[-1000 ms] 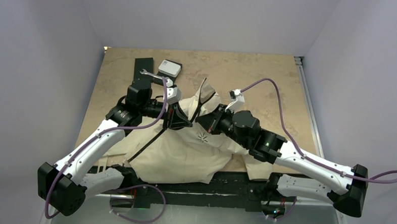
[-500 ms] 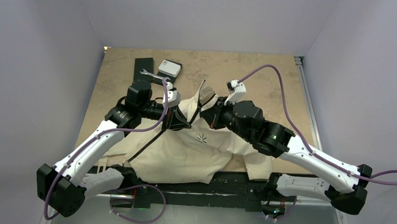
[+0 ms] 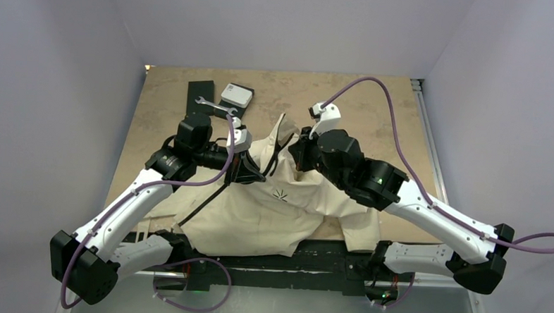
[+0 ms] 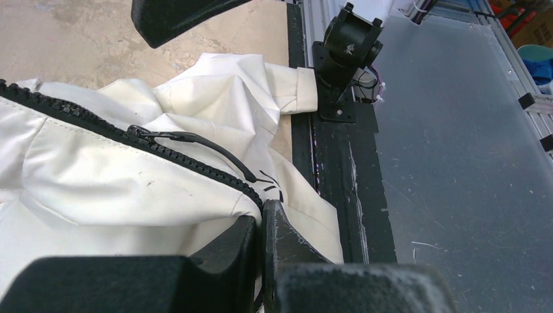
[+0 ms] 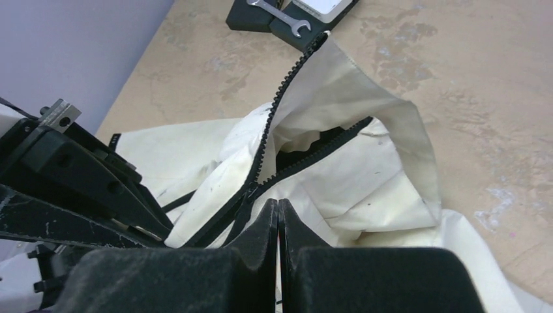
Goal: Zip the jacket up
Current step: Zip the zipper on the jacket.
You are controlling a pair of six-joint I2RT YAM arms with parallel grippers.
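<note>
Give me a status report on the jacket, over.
Left pincer shut on jacket beside the zipper. Right pincer shut at the zipper fork. Collar end unzipped. Wrench beyond collar, clear.

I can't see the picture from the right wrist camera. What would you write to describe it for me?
The right gripper, shut, sits right where the two rows of black zipper teeth on a cream jacket meet. The teeth split apart above it, and a wrench rests on a black block on the tan table beyond.

White arms [image 3: 128,199], black joints [image 3: 190,135], purplish cables [image 3: 366,78].
</note>
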